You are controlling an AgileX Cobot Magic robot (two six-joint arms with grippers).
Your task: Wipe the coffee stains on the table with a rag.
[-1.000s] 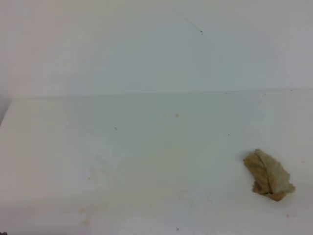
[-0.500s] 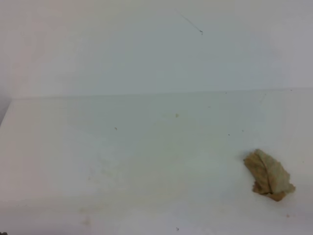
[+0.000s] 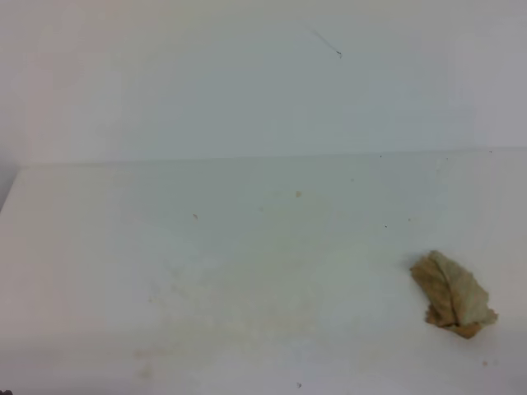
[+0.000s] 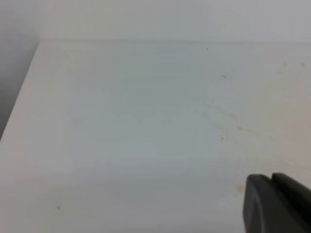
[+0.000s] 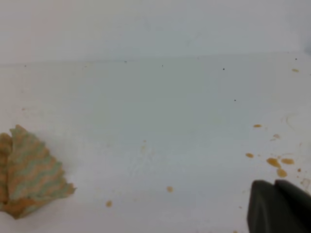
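The tabletop (image 3: 247,271) looks mostly wiped already. No large orange-brown blotch shows in the overhead view; only a faint yellowish smear lingers toward 7 o'clock of that view, along with a few tiny specks. The rag (image 3: 452,294) lies crumpled on the bare surface at about 4 o'clock in the overhead view, well apart from that faint smear, with nothing touching it.

The right wrist view tells a fuller story: the rag (image 5: 30,177) sits at 8 o'clock, its folds tinted orange-brown (it looks to have soaked up liquid), and a scatter of small coffee stains (image 5: 274,161) remains at 4 o'clock, with a couple more droplets near 6 o'clock. These are apart from the cloth, so some cleanup looks unfinished on that side. The left wrist view shows only pale traces on the surface toward 3 o'clock.

Of the right end effector (image 5: 279,206) only a dark corner shows at the lower right of its own view, and the left end effector (image 4: 277,204) appears likewise; whether either one is apart or together I cannot tell. Neither holds the rag.

My judgement: the main spill is gone, and what remains is picking up the rag and dabbing the leftover droplets.
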